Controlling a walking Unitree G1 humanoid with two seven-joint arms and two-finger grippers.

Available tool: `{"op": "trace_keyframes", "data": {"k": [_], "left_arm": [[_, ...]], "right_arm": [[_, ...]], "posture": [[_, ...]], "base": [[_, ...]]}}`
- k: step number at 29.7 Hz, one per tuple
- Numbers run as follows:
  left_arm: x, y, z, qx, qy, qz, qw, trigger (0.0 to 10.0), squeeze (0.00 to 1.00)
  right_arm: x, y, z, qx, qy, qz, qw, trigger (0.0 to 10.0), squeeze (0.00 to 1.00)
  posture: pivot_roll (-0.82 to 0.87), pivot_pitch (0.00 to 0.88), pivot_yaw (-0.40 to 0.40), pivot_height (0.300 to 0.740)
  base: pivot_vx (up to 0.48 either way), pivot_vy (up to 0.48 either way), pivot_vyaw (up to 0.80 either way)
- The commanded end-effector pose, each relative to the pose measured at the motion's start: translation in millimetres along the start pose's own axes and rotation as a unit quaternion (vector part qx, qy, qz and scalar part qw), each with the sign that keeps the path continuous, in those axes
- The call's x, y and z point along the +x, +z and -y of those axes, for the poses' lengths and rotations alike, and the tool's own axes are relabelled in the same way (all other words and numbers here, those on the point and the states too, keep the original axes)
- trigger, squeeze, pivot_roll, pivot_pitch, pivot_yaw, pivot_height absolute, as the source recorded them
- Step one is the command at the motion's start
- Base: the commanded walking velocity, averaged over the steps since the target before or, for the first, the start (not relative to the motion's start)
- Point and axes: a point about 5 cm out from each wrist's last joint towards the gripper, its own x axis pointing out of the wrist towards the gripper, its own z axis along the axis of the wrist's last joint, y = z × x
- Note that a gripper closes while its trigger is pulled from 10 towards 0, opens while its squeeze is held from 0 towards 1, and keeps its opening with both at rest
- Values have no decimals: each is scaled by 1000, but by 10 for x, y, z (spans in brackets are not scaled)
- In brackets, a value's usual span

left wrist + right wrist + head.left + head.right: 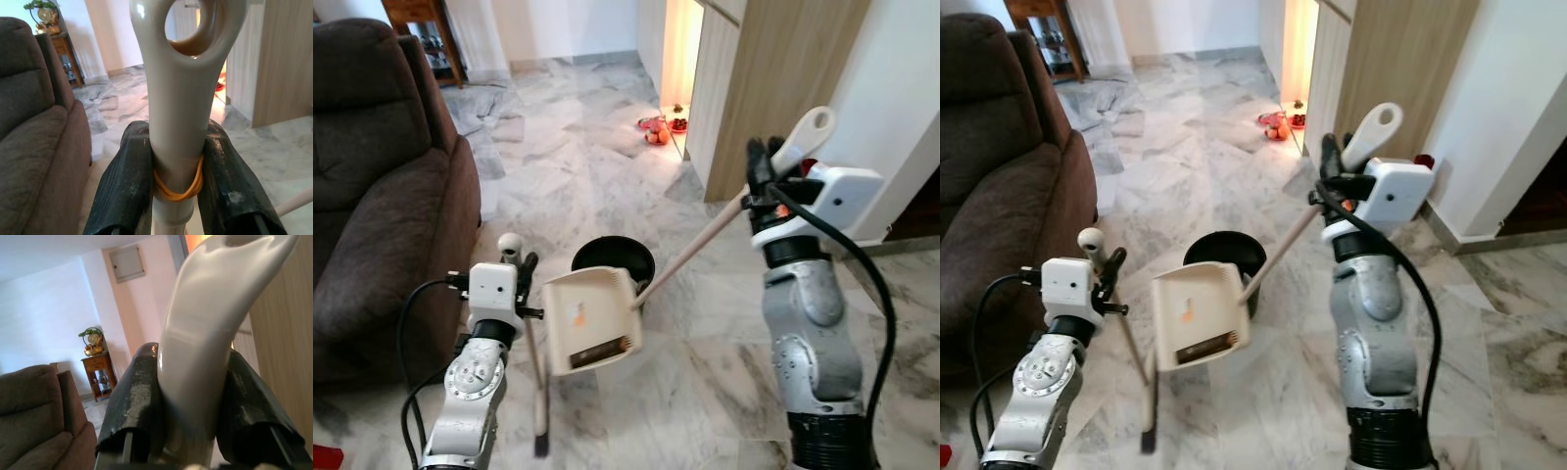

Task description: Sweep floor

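Note:
My left gripper [521,266] is shut on the top of a cream broom handle [181,98]. Both fingers [128,181] clamp it just above an orange rubber band [178,188]. The broom stick [537,372] hangs down to the marble floor beside my left arm. My right gripper [766,164] is raised at chest height, shut on the cream grip [205,333] of a long dustpan handle [695,245]. The beige dustpan [592,318] hangs tilted in front of a black bin [619,257], its mouth towards me.
A brown sofa [382,186] fills the left side, close to my left arm. A wooden cabinet panel [764,78] and white wall stand on the right. Small red and orange items [656,127] lie on the floor by the cabinet. Marble floor [568,147] stretches ahead.

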Motion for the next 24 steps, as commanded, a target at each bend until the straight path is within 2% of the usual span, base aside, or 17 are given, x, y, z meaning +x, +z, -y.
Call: {"op": "trace_keyframes", "data": {"k": [1, 12, 18, 24], "left_arm": [[20, 92, 12, 1, 0, 27, 1000, 10000, 0], [23, 96, 5, 2, 4, 28, 1000, 10000, 0], [27, 101, 4, 2, 5, 31, 1000, 10000, 0], [33, 111, -1, 3, 8, 33, 999, 10000, 0]], "right_arm": [[46, 206, -5, -3, 1, 45, 999, 10000, 0], [53, 197, -35, -3, 11, 44, 999, 10000, 0], [58, 200, -44, -3, 13, 45, 999, 10000, 0], [62, 216, -59, 2, 15, 49, 999, 10000, 0]], "posture": [[146, 46, 51, 740], [149, 45, 50, 740], [147, 45, 49, 740], [148, 44, 49, 740]], "base": [[398, 0, 0], [401, 0, 0], [402, 0, 557], [402, 0, 0]]}}
